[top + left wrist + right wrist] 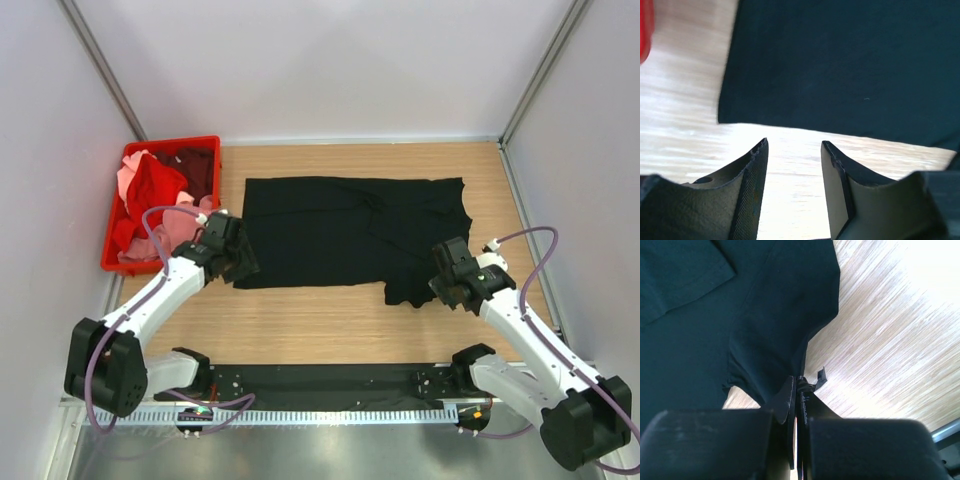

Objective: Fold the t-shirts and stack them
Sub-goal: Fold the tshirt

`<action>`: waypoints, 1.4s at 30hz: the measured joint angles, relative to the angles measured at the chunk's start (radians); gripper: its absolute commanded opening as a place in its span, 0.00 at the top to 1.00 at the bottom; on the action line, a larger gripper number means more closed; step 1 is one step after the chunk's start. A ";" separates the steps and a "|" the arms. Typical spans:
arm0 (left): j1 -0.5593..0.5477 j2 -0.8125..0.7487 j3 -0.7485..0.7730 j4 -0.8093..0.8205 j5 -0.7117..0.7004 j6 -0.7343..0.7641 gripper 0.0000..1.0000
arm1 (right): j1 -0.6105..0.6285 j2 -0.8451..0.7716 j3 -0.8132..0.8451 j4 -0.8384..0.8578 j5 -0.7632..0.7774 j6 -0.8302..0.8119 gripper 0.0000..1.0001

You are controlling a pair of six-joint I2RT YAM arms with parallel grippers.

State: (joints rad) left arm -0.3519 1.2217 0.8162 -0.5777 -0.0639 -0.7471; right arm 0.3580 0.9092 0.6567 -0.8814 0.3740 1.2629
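A plain black t-shirt (350, 235) lies spread flat on the wooden table. My left gripper (236, 262) is open and empty at the shirt's near-left corner. In the left wrist view its fingertips (794, 145) hang over bare wood just short of the shirt's hem (840, 70). My right gripper (447, 284) is at the shirt's near-right corner. In the right wrist view it (799, 381) is shut on the edge of the black cloth (775, 315). Red (155, 185), pink (180, 225) and dark maroon (197, 165) shirts lie heaped in the crate.
The red plastic crate (175, 142) stands at the table's far left, close to my left arm; its edge shows in the left wrist view (644, 30). White walls close in the table on three sides. A black rail (320, 385) runs along the near edge.
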 measured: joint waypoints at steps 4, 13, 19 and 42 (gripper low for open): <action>0.000 -0.001 -0.069 0.004 -0.045 -0.067 0.51 | 0.000 -0.015 0.011 -0.002 0.018 -0.035 0.99; 0.001 -0.012 -0.129 0.034 -0.130 -0.316 0.46 | 0.000 -0.092 0.060 0.057 0.039 -0.114 0.99; 0.023 0.025 -0.142 0.085 -0.158 -0.426 0.49 | 0.000 -0.092 0.060 0.112 0.007 -0.141 0.99; 0.027 0.090 -0.210 0.140 -0.219 -0.554 1.00 | 0.000 -0.096 0.056 0.169 0.023 -0.193 0.99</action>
State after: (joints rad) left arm -0.3248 1.3113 0.6060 -0.4374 -0.2825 -1.3010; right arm 0.3580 0.8135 0.7124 -0.7120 0.3969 1.0702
